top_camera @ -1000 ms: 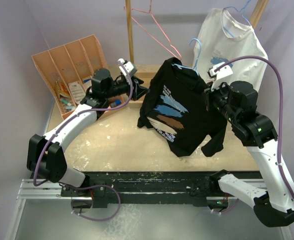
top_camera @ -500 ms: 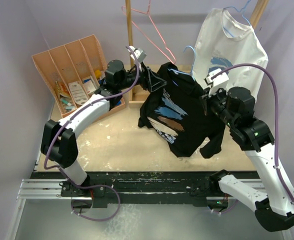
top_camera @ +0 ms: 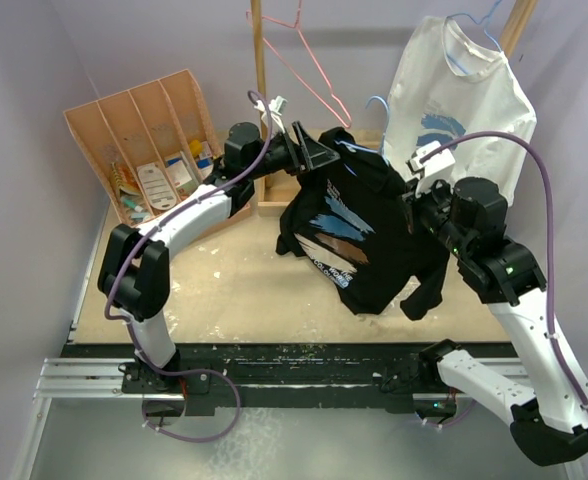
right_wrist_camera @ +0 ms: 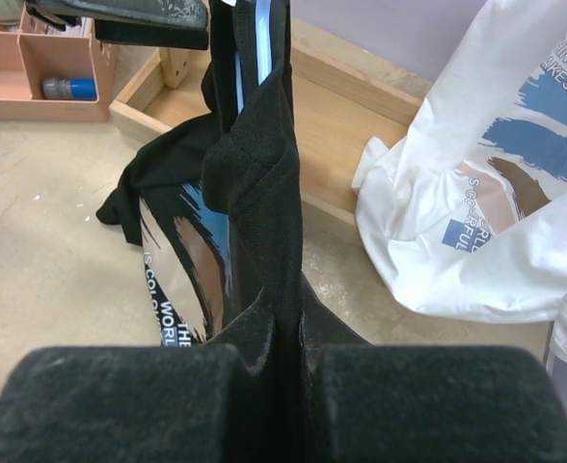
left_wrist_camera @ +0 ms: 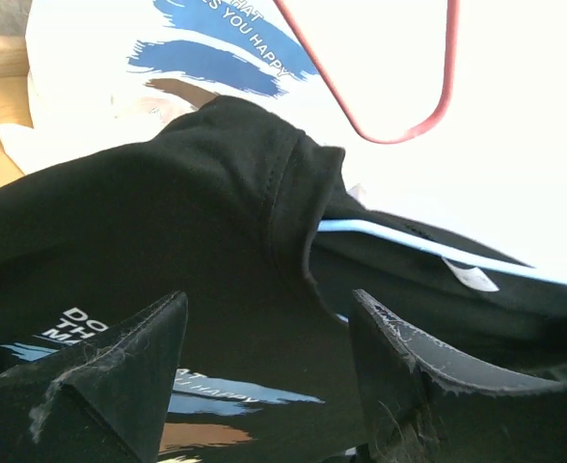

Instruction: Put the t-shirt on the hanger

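The black t-shirt (top_camera: 359, 225) hangs in the air above the table, its blue graphic facing forward. The light-blue hanger (top_camera: 379, 104) sits in its collar, with the hook sticking up; its wire also shows in the left wrist view (left_wrist_camera: 409, 237) and the right wrist view (right_wrist_camera: 255, 48). My right gripper (top_camera: 414, 198) is shut on the t-shirt's right shoulder, pinching a fold of cloth (right_wrist_camera: 288, 352). My left gripper (top_camera: 319, 158) is open right at the t-shirt's left shoulder (left_wrist_camera: 168, 222), with its jaws (left_wrist_camera: 267, 299) spread in front of the cloth and holding nothing.
A white t-shirt (top_camera: 464, 100) hangs on its own hanger at the back right. A pink-red hanger (top_camera: 309, 60) hangs on the wooden post (top_camera: 261, 70). A wooden organiser (top_camera: 134, 130) stands at the back left. A low wooden tray (right_wrist_camera: 361, 106) lies behind the black t-shirt.
My left arm has moved a little further right to the t-shirt's left shoulder. My right gripper has kept its hold, shifting only slightly.
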Tool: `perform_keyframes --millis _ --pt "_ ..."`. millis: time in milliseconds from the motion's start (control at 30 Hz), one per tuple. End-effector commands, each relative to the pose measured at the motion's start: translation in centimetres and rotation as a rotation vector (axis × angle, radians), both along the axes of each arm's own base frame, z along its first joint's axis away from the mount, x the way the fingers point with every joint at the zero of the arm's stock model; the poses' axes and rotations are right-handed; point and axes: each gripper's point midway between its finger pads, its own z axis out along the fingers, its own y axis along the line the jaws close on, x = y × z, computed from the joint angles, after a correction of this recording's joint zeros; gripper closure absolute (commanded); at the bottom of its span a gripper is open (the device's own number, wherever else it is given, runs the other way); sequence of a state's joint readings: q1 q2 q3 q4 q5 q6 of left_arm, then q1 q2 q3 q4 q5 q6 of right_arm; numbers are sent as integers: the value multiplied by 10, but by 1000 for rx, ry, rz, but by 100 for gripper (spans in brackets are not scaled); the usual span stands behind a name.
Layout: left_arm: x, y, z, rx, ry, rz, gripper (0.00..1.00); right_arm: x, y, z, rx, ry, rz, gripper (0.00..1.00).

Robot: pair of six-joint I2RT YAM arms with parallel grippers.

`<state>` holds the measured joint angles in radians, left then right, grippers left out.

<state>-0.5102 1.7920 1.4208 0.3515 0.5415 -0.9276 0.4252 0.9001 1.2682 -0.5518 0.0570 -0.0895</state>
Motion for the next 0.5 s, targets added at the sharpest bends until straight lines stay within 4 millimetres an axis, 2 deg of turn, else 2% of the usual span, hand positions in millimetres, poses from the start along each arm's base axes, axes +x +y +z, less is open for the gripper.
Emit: perform_keyframes --millis 0,167,367,400,467 --pt "6 0 39 -130 33 22 29 6 5 24 34 -99 16 100" --pt "10 0 35 -141 76 40 29 9 9 17 35 -89 33 100" --pt "23 -4 30 -127 89 64 29 8 15 18 45 -97 68 100" --pt "26 -5 31 -128 89 64 30 8 16 18 45 -96 71 100" --pt "29 -8 29 -125 95 62 39 7 15 17 43 -95 72 100"
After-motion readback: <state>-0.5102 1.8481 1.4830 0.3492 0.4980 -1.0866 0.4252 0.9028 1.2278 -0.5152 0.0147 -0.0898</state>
